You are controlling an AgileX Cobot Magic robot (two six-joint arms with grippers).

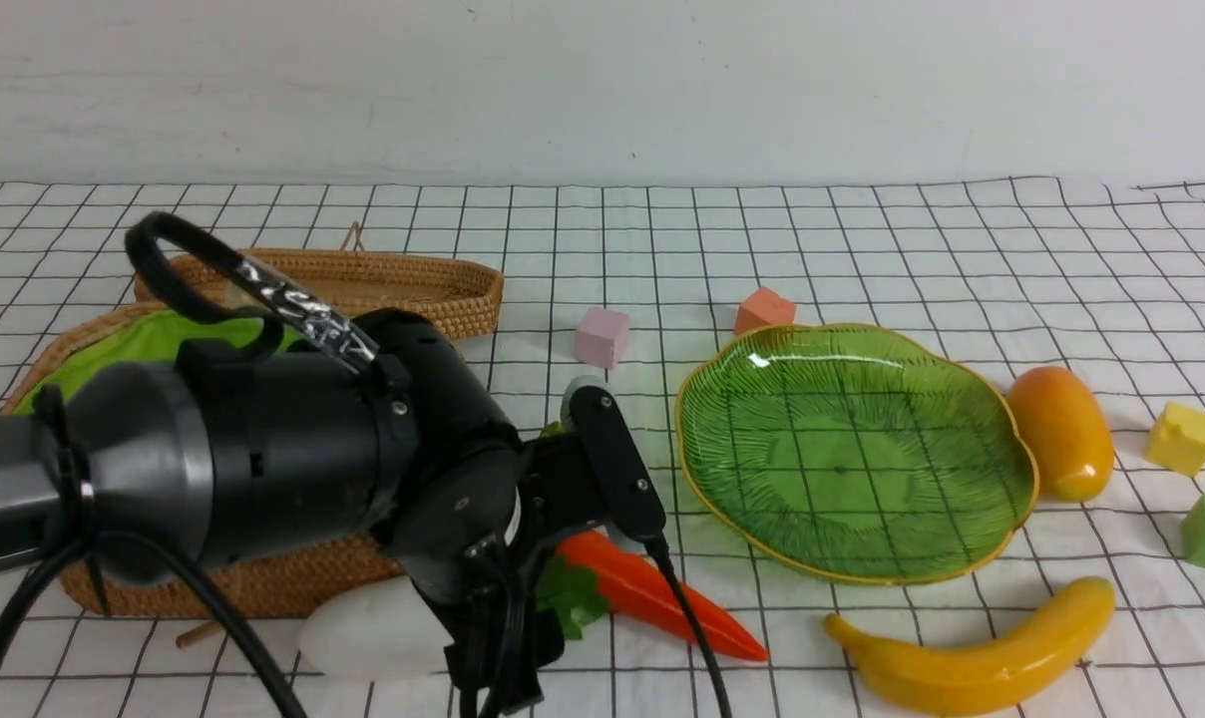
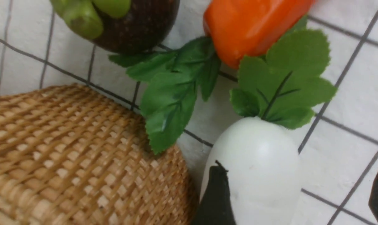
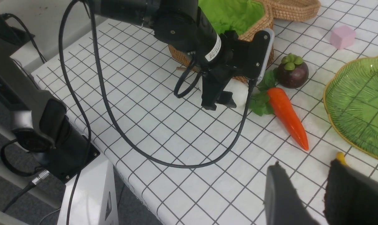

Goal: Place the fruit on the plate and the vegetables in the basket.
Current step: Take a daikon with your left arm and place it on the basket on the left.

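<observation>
The checked tabletop (image 1: 862, 229) carries the green-lined wicker basket (image 1: 263, 588) at the left and the leaf-shaped green plate (image 1: 852, 449) at the right. The banana (image 1: 972, 663) and mango (image 1: 1061, 434) lie just outside the plate. The carrot (image 1: 662, 598), radish (image 1: 373, 628) and mangosteen (image 3: 292, 75) lie beside the basket. The left tool (image 2: 300, 175) gapes around the radish, and the right tool (image 3: 304, 164) hangs with its fingers parted, holding nothing.

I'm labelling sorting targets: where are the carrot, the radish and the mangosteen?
carrot (image 1: 637, 588), front view, middle of its orange body.
radish (image 2: 261, 162), left wrist view, its white body.
mangosteen (image 3: 293, 76), right wrist view, its dark purple skin.
</observation>
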